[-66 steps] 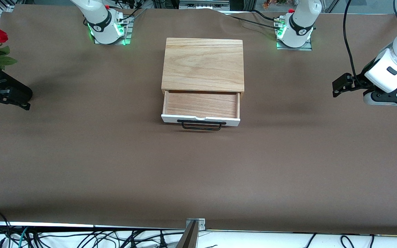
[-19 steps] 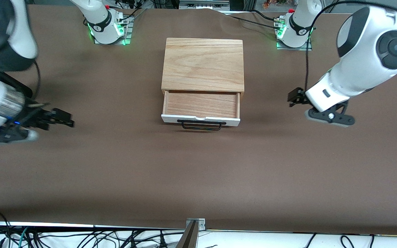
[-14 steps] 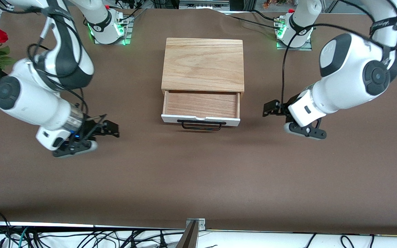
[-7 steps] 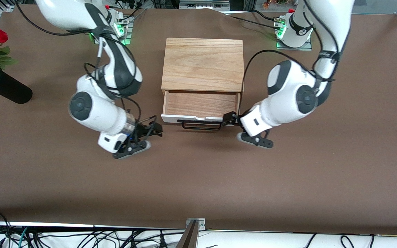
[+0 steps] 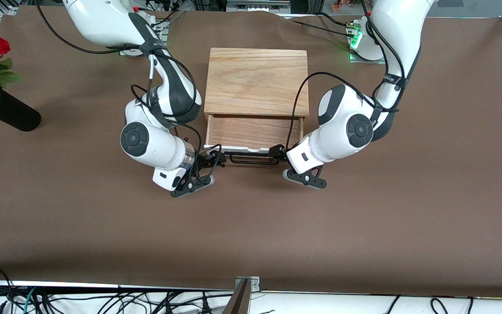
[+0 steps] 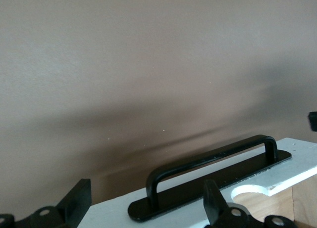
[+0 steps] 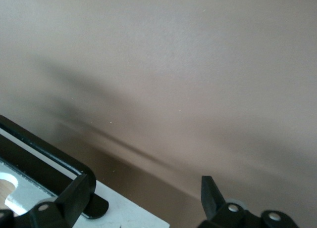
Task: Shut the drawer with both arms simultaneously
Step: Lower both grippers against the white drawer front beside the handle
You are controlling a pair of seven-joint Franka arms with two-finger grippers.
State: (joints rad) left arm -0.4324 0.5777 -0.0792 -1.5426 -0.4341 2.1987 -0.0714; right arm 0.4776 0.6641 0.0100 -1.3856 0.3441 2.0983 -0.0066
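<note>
The light-oak box (image 5: 257, 80) stands mid-table with its drawer (image 5: 253, 131) pulled out toward the front camera. The white front panel (image 5: 251, 149) carries a black wire handle (image 5: 253, 160). My left gripper (image 5: 278, 152) is open at the panel's end toward the left arm. In the left wrist view (image 6: 146, 208) its fingers (image 6: 77, 203) straddle the panel (image 6: 297, 163) and the handle's end (image 6: 208, 161). My right gripper (image 5: 217, 159) is open at the panel's other end. In the right wrist view (image 7: 146, 198) it is over the panel's corner (image 7: 124, 213) and the handle's end (image 7: 49, 161).
A black vase with red roses (image 5: 2, 111) lies at the right arm's end of the brown table (image 5: 251, 226). Both arm bases (image 5: 364, 43) stand along the table's edge farthest from the front camera. Cables hang below the near edge.
Both arms have swung in from the table's ends toward the drawer front. The grippers now sit at the two ends of the white panel. The drawer still stands open.
</note>
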